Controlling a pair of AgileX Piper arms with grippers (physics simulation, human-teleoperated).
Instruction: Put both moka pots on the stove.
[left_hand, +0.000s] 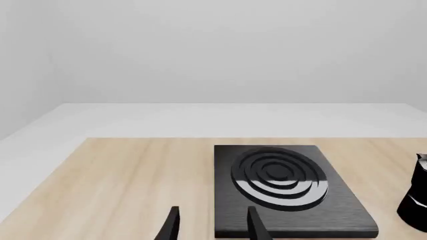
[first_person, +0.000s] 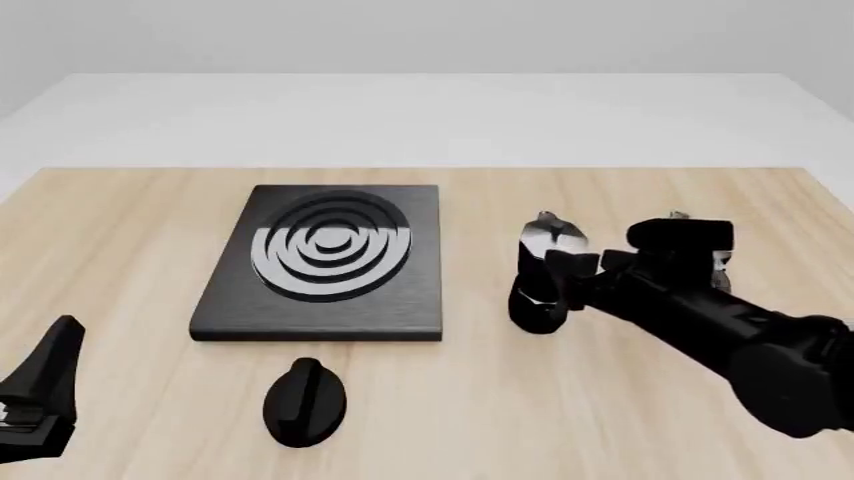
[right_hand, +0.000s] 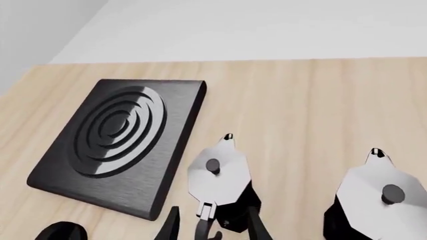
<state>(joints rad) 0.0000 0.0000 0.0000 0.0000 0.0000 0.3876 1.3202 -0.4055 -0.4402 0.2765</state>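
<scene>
The left tool (first_person: 34, 395) hung low at the near left corner of the worktop (first_person: 120, 250), its fingers (left_hand: 172, 225) spread apart with bare wood and the stove's near left corner between them in the left wrist view. Nothing touched it. Just ahead of it and off to its right lay the black oval knob (first_person: 306, 400), flat on the wood and a little nearer than the stove's front edge.

The right tool (first_person: 561, 275) reached in from the right side. Its fingers (right_hand: 257, 227) stood apart, one on either side of the handle of the nearer moka pot (first_person: 541, 270). Whether the fingers touched the handle could not be told. That pot stood upright on the worktop, its silvery lid closed.

The second moka pot (right_hand: 373, 200) stood upright just to the right of the right tool, apart from the first pot; in the front view the arm hid most of it.

The stove (first_person: 327, 260) lay flat to the left of the right tool and ahead of the left one, well apart from both pots. Its ringed burner (first_person: 331, 245) was bare.
</scene>
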